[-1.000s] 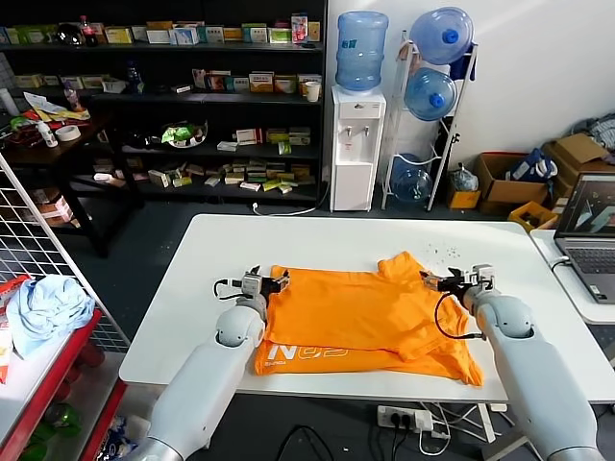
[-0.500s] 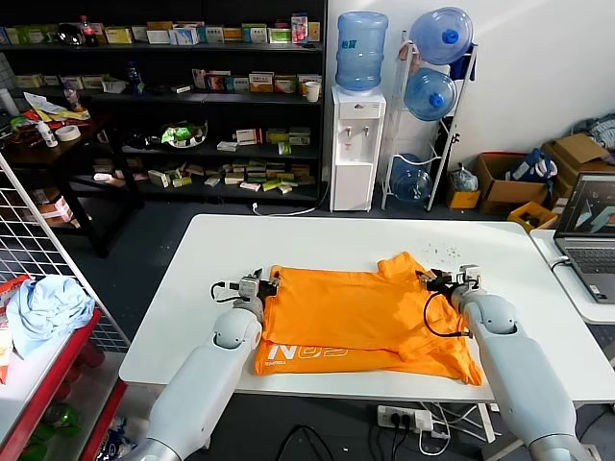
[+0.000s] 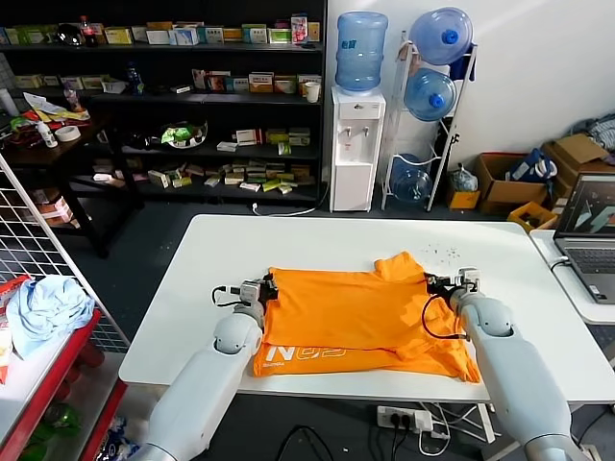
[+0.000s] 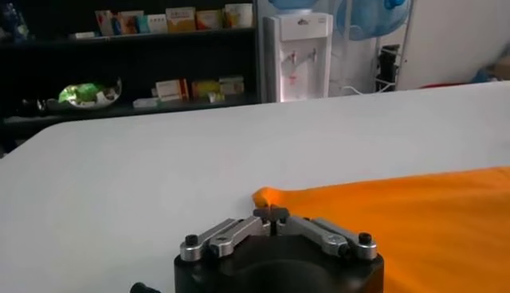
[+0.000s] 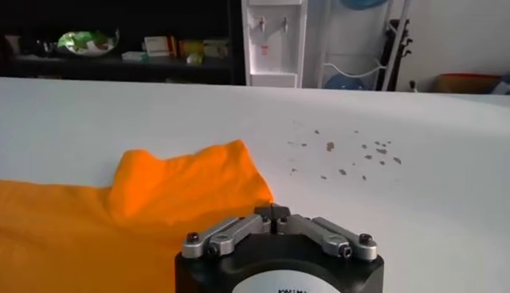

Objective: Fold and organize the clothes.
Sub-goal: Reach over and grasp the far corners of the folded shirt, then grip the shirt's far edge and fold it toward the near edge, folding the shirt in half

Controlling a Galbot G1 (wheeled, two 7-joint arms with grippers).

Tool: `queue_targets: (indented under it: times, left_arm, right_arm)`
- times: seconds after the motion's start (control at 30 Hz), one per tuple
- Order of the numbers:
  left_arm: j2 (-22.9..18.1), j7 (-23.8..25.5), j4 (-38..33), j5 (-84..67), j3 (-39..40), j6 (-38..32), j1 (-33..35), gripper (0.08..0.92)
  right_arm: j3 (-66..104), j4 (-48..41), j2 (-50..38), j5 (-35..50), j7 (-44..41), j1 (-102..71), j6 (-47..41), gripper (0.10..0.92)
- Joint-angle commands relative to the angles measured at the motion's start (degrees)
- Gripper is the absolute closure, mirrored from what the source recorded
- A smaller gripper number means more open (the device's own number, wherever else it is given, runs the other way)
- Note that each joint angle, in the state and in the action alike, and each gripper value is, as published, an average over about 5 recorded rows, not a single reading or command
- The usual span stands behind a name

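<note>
**Both jaws pinched at the shirt's far corners**

The left gripper (image 3: 261, 289) had its jaws pressed together on the far left corner of the T-shirt (image 3: 360, 317); the right gripper (image 3: 444, 285) was likewise clamped at the rumpled sleeve edge opposite. Soft, limp cotton could slip free, or only the top layer might lift, dragging the fold crooked. The orange shirt lay partly folded, white lettering showing, on the smooth white table (image 3: 317, 240).

Grey arms, black gripper (image 4: 272, 213) mounts, black screws
</note>
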Motion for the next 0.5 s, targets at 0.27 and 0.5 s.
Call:
queue_targets:
  times: [0.27,0.5]
  left_arm:
    - [2.4,-0.9,-7.9,0.5,1.1,-1.7,3.7,0.910]
    - [6.4,-1.8,-18.3,1.5,0.0,-2.3,8.7,0.910]
  right_arm:
    - [-0.2,9.6,-1.7,3.2,2.2,-3.5,0.9,0.902]
    - [1.5,23.0,-5.1,4.0,4.4,-12.6,0.5,0.902]
